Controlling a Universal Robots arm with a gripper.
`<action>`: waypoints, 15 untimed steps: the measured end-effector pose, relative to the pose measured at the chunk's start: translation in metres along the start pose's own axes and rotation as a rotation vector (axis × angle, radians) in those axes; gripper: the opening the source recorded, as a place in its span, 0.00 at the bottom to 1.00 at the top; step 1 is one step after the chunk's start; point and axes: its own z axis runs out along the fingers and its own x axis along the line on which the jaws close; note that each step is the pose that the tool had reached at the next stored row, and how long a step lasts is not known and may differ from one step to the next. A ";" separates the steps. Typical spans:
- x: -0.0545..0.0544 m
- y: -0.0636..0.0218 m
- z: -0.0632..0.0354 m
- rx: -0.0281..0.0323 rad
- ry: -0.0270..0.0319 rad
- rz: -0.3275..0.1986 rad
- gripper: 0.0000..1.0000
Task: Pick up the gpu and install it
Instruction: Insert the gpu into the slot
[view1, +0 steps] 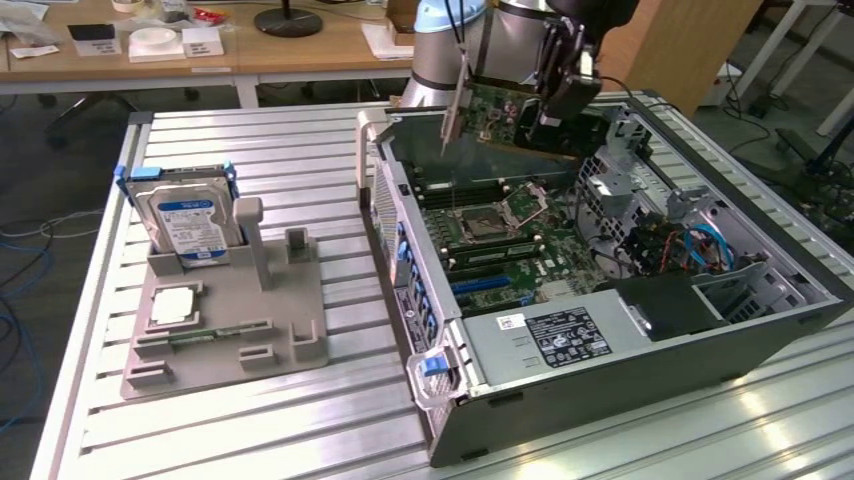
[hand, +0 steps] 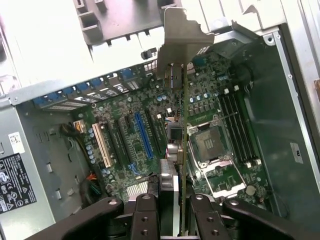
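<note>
The gpu (view1: 511, 112), a green circuit card with a metal bracket at one end, hangs tilted above the open computer case (view1: 747, 345), over its far end. My gripper (view1: 566, 92) is shut on the card's upper edge. In the wrist view the gpu (hand: 183, 140) runs edge-on away from my gripper (hand: 172, 212), its silver bracket (hand: 181, 36) at the far end. Under it lies the motherboard (hand: 125, 125) with its blue slot (hand: 143, 135) beside the card's line and the CPU socket (hand: 212, 145) on the other side. The card is clear of the board.
A grey fixture (view1: 227, 320) on the exterior view's left carries the silver hard drive (view1: 187, 225) upright and a small silver chip (view1: 174, 305). In the case, the power supply (view1: 561, 335) fills the near end and cables (view1: 667, 250) the right side.
</note>
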 end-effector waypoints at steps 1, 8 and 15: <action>0.000 0.0000 0.0000 -0.0001 0.0005 -0.012 0.28; 0.000 0.0000 0.0004 -0.0011 0.0050 -0.118 0.28; 0.000 -0.0001 0.0005 0.0673 -0.0100 -0.165 0.28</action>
